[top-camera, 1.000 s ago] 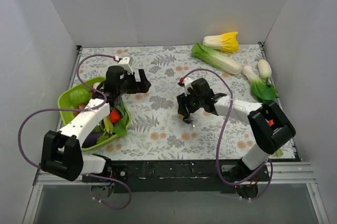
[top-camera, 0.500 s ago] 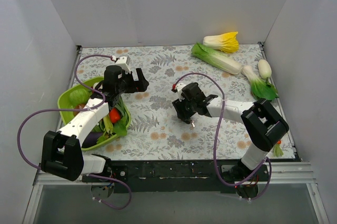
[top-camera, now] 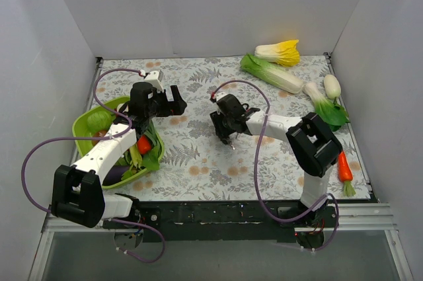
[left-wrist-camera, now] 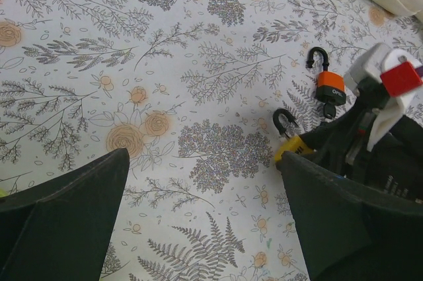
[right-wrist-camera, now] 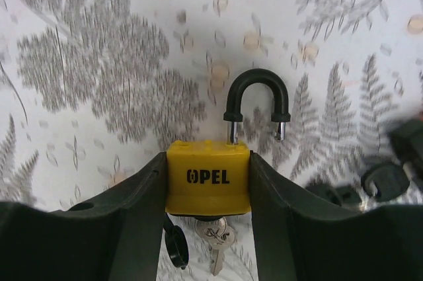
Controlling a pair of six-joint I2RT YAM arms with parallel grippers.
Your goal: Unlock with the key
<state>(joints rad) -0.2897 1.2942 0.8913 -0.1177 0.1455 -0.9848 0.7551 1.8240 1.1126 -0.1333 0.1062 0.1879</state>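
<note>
In the right wrist view, a yellow padlock (right-wrist-camera: 208, 176) marked OPEL sits between my right gripper's (right-wrist-camera: 208, 192) fingers, and both pads touch its sides. Its black shackle (right-wrist-camera: 256, 92) is raised, with the right leg free of the body. A small silver key (right-wrist-camera: 217, 244) hangs under the padlock beside a black plastic piece (right-wrist-camera: 175, 249). More black-headed keys (right-wrist-camera: 382, 180) lie on the mat to the right. In the left wrist view, my left gripper (left-wrist-camera: 203, 157) is open over bare mat, left of the yellow padlock (left-wrist-camera: 291, 146).
An orange padlock (left-wrist-camera: 330, 88) lies just beyond the yellow one. A green basket (top-camera: 89, 122) of vegetables sits at the left under the left arm. Cabbage (top-camera: 271, 73), chicory (top-camera: 279, 51), bok choy (top-camera: 327, 109), a radish (top-camera: 332, 84) and a carrot (top-camera: 344, 167) lie at the right.
My right gripper has moved left and farther across the mat, and its jaws have narrowed onto the yellow padlock. The left arm has barely moved.
</note>
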